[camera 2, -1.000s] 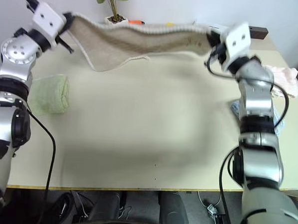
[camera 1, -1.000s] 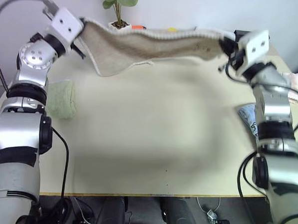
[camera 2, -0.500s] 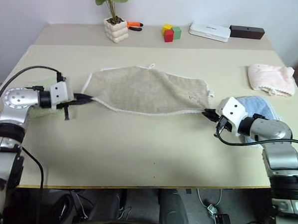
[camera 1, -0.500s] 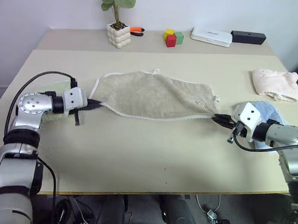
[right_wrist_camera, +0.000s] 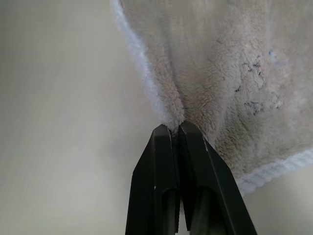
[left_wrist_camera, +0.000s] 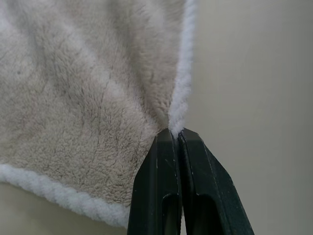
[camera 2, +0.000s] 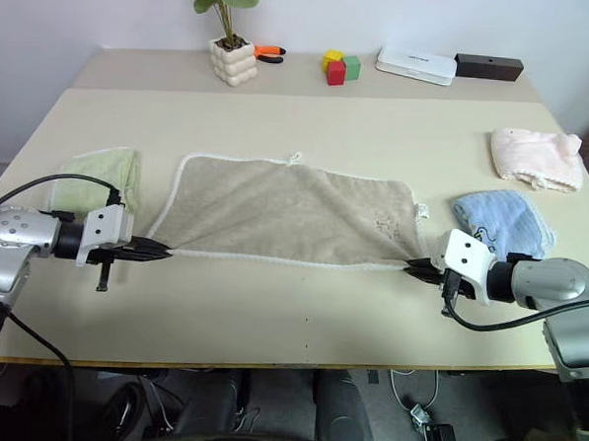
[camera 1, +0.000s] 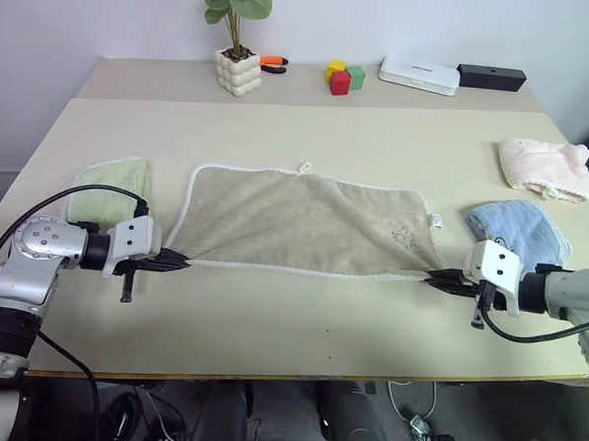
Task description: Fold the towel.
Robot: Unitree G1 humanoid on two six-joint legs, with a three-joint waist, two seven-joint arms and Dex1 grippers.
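Counter (camera 1: 300, 310): carries towel (camera 1: 309, 221), spread flat at centre, long axis left to right, loop (camera 1: 303, 168) on far edge.
Left tool (camera 1: 179, 261): clamped on near-left corner.
Right tool (camera 1: 440, 279): clamped on near-right corner.
Step judged: start of fold, near edge to far edge.
Advice: lift both corners together, keep near edge taut, carry level, lay onto far edging, align corners before release.
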